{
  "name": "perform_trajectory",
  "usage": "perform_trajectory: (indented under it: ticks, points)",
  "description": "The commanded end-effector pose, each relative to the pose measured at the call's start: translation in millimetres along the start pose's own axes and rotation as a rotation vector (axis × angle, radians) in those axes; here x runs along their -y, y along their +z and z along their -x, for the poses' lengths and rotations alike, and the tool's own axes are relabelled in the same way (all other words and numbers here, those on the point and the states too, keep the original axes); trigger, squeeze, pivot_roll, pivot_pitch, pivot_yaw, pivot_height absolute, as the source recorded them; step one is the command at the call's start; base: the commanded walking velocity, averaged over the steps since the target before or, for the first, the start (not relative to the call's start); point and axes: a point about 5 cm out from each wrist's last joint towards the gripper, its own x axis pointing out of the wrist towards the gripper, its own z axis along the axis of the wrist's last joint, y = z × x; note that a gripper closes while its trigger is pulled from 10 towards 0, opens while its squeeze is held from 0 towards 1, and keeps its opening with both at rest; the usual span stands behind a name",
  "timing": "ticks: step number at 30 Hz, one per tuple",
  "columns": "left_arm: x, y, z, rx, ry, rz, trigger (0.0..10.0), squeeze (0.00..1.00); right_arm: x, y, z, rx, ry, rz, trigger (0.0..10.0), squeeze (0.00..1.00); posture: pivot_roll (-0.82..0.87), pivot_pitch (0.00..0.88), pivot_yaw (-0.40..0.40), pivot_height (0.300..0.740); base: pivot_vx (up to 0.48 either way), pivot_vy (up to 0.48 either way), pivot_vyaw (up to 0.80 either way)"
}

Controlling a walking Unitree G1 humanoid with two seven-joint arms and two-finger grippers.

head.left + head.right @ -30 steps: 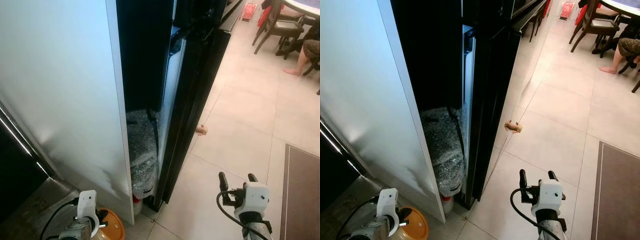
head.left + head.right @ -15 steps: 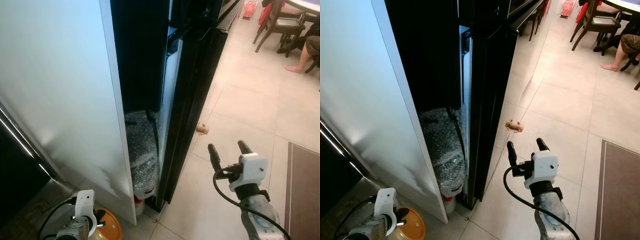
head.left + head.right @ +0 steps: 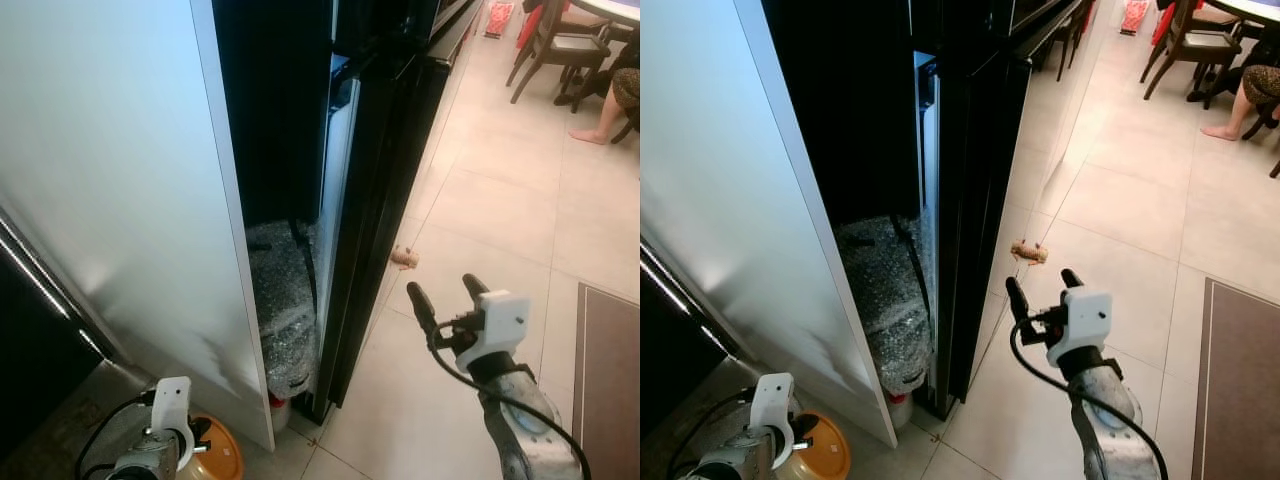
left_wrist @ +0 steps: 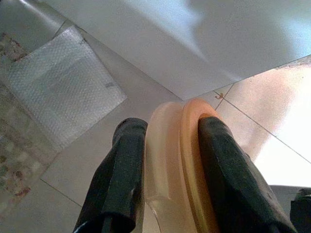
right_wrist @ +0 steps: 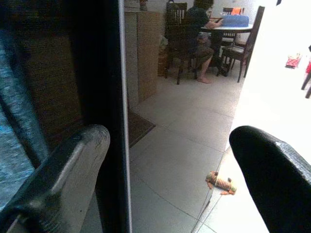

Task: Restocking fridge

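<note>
One gap matters: the fridge door's (image 3: 970,200) upright edge lies just left of the spread-fingered, empty right gripper (image 3: 1038,290); the left gripper (image 4: 165,160), lower, is clamped on an orange-lidded container (image 4: 182,160).

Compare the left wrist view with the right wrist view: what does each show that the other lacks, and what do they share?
Left wrist view: the left tool shut on an orange lid, above a sheet of bubble wrap.

Right wrist view: the right tool open, near the black fridge door, a small toy on the floor and a seated person at a table.

Both: two black fingers and pale floor tiles.
</note>
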Motion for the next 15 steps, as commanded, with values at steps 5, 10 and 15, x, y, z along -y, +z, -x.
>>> perform_trajectory:
  ticks: [5, 10, 15]
  points:
    - [3.6, -0.5, -0.5, 0.003, -0.001, 0.019, 10.0, 0.0, 3.7, -8.3, -6.7, -0.045, -0.01, 0.005, 10.0, 1.0, -0.14, 0.0, -0.057, 0.74, 0.0, 0.0, 0.0]
    - [1.3, -5.4, 0.3, -0.003, 0.005, 0.03, 10.0, 0.0, 0.2, -10.1, -8.4, -0.049, 0.016, -0.012, 10.0, 1.0, -0.11, 0.0, -0.069, 0.74, 0.0, 0.0, 0.0]
    - [-1.7, -4.8, 0.7, 0.003, 0.014, 0.029, 10.0, 0.0, -1.3, -11.5, -19.2, -0.05, 0.046, -0.011, 10.0, 1.0, -0.09, 0.008, -0.07, 0.74, 0.0, 0.0, 0.0]
